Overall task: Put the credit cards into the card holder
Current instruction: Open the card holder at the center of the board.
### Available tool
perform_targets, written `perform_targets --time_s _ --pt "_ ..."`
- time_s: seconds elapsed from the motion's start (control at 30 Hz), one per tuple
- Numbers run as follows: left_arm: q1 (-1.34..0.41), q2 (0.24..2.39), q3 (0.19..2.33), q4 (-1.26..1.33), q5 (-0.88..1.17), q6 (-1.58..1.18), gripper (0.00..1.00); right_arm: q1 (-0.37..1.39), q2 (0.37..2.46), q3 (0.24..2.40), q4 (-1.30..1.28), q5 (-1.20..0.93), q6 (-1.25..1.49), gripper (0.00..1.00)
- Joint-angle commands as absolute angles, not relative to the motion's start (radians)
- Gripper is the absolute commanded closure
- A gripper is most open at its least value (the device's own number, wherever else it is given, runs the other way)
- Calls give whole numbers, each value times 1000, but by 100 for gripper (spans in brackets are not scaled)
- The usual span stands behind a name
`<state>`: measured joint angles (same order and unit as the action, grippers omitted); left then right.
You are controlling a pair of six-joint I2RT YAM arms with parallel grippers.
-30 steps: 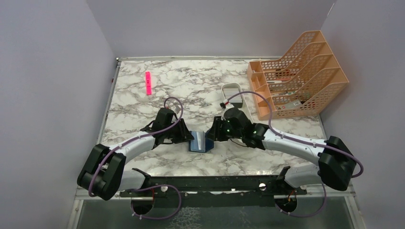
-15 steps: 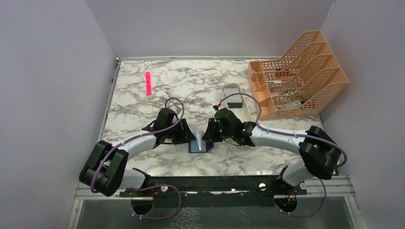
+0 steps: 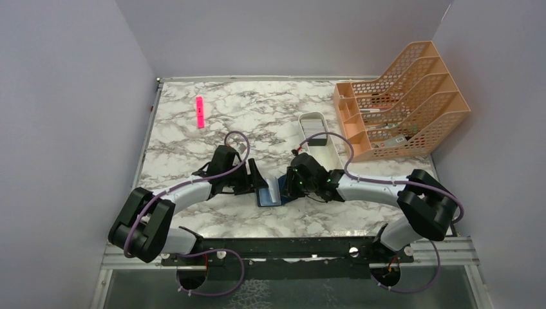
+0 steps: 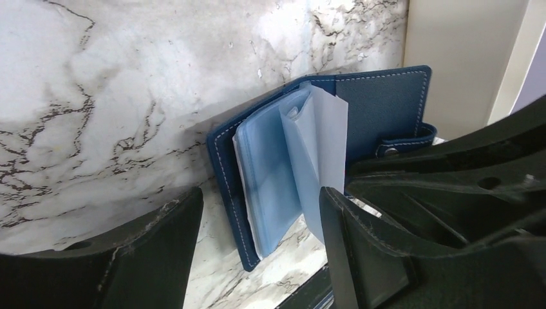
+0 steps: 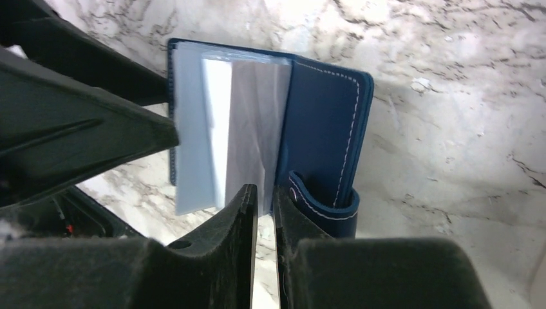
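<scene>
Your holder (image 3: 269, 192) lies open in the centre, rather near. Its navy cover is down, the pale blue clear sleeves stand up fanned, and the snap strap is at the right edge.

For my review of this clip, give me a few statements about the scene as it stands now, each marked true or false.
1. The card holder lies open, its clear sleeves showing. True.
2. The left pincer is clamped shut on the card holder. False: its fingers stand wide apart, on either side of the sleeves.
3. The pink highlighter lies inside the white tray. False: it lies on the bare marble table, far left of the tray.
4. The orange file rack stands at the table's far right corner. True.
5. The right pincer hangs over the tray, away from the card holder. False: it is at the holder, fingers close together by a sleeve's edge.
</scene>
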<state>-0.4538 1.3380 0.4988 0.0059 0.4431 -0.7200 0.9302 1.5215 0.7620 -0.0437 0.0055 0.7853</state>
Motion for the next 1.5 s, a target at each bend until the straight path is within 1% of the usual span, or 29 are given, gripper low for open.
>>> perform_targets --time_s 0.0,0.13,0.3,0.4,0.53,0.7,0.83,1.07,1.3,1.47 --pt "-459 1302 497 57 484 -715 28 934 1529 725 -12 49 792 81" --pt "-462 1293 484 105 515 -730 24 936 1527 712 8 32 793 82" --pt "-465 1297 478 120 514 -733 23 936 1518 713 11 31 791 83" --pt "-467 1309 472 131 512 -738 26 936 1511 707 12 34 793 83" --pt "-472 1327 463 150 511 -739 35 935 1509 696 12 42 797 83" --pt "-478 1326 450 169 503 -746 39 933 1504 679 5 71 807 84" --pt "-477 1327 447 159 484 -740 40 924 1480 662 6 85 807 84" --pt "-479 1335 452 129 451 -724 39 923 1422 727 -50 66 754 84" --pt "-480 1338 455 121 442 -724 39 923 1437 791 -130 168 707 84" --pt "-478 1341 467 103 435 -719 39 923 1486 806 -159 252 695 84"
